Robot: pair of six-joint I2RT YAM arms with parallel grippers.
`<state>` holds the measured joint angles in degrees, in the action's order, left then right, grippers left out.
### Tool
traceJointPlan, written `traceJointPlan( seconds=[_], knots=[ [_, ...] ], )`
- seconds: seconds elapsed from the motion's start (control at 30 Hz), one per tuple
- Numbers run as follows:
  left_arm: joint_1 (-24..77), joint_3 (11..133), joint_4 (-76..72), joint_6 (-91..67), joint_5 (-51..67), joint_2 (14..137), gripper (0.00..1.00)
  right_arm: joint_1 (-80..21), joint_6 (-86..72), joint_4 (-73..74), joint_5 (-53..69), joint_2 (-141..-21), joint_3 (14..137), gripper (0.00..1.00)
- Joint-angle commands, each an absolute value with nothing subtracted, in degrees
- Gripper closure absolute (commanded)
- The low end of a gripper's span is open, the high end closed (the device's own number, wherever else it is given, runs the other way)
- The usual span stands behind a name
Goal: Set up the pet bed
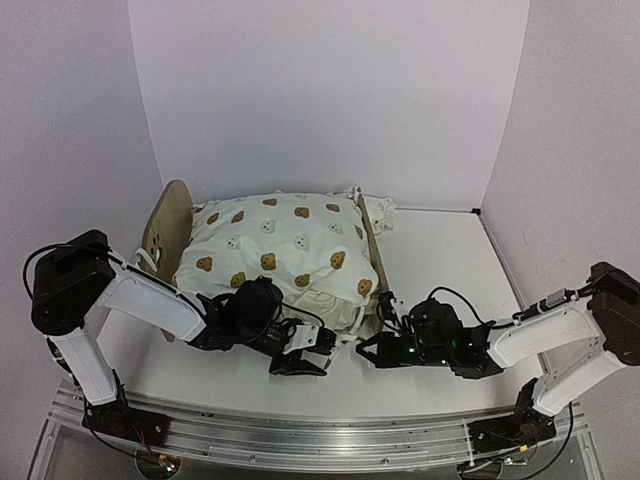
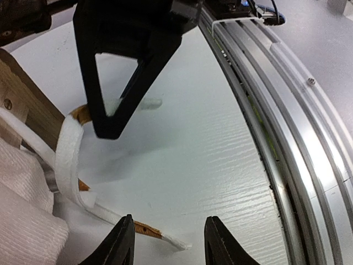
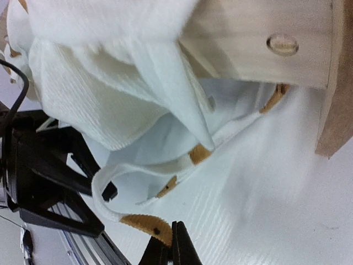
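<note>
1. White-and-black left arm (image 1: 150, 295), mounted at the left end of the ribbed silver aluminium rail (image 1: 320, 435): boxy white link shells, bulky black joint housings, a thin black cable loop.
2. White-and-black right arm (image 1: 545, 335), at the rail's right end: matching shells and joints, black cable, small green wrist lights.
3. Left gripper (image 2: 168, 243): two matte black tapered fingers.
4. Right gripper (image 3: 174, 243): slim black pointed fingers.

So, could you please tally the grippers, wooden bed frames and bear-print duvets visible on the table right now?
Grippers: 2, left gripper and right gripper
Wooden bed frame: 1
Bear-print duvet: 1
Total: 4
</note>
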<state>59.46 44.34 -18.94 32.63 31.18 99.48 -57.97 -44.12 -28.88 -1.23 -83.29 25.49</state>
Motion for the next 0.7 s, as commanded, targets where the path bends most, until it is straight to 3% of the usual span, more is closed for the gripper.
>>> traceJointPlan(
  seconds=[0.0, 0.23, 0.4, 0.67],
  knots=[
    [59.2, 43.7, -22.3, 34.8, 27.5, 99.8, 0.56, -59.9, -41.4, -15.0, 3.0, -81.8, 29.9, 0.99],
    [59.4, 39.9, -31.3, 36.5, 33.6, 95.4, 0.54, -61.6, -42.0, -15.4, 9.1, -83.9, 33.2, 0.99],
    [59.5, 40.1, -24.8, 40.2, 33.9, 97.0, 0.56, -61.6, -42.3, -15.5, 7.5, -83.2, 34.2, 0.99],
    [59.7, 40.7, -23.4, 39.4, 28.4, 101.4, 0.5, -61.5, -43.4, -14.6, 5.6, -81.5, 32.6, 1.0]
  ],
)
